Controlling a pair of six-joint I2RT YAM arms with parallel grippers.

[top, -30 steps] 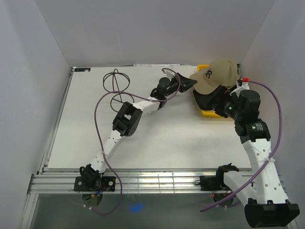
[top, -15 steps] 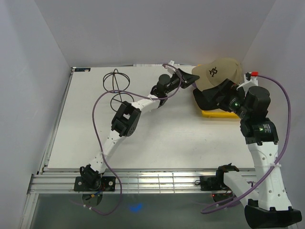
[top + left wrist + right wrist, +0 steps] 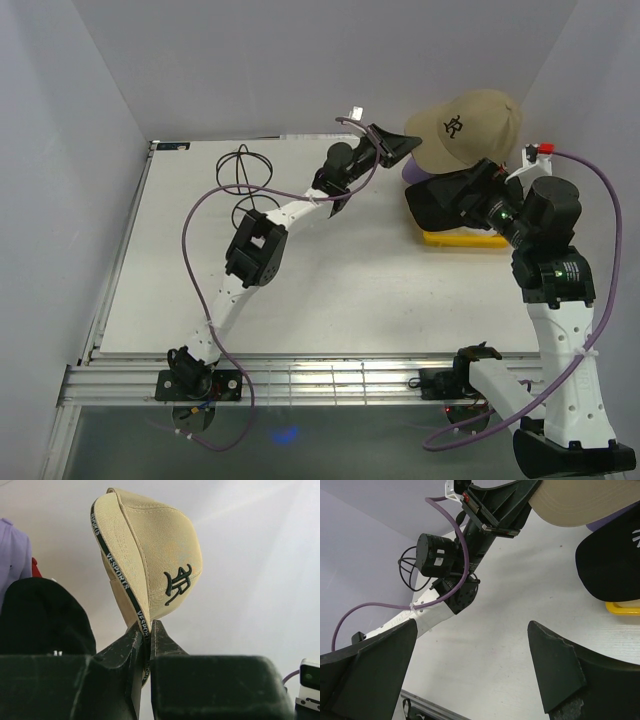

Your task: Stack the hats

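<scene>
My left gripper (image 3: 403,149) is shut on the brim of the tan cap (image 3: 465,128) and holds it in the air above the back right corner. In the left wrist view the fingers (image 3: 134,641) pinch the brim edge of the tan cap (image 3: 150,555). Below it lies a black cap (image 3: 428,208) on a yellow tray (image 3: 470,239), with a lavender cap (image 3: 411,173) behind it. The left wrist view shows the lavender cap (image 3: 12,550), a bit of dark red (image 3: 36,569) and the black cap (image 3: 40,615). My right gripper (image 3: 472,192) is open and empty beside the black cap (image 3: 612,565).
Two black wire loops (image 3: 243,170) lie at the table's back left. Side walls stand close on both sides and at the back. The yellow tray (image 3: 622,608) sits against the right wall. The left arm (image 3: 445,560) stretches across the table's back middle.
My left gripper has lifted the tan cap straight up, off the pile. My right arm has moved up.
</scene>
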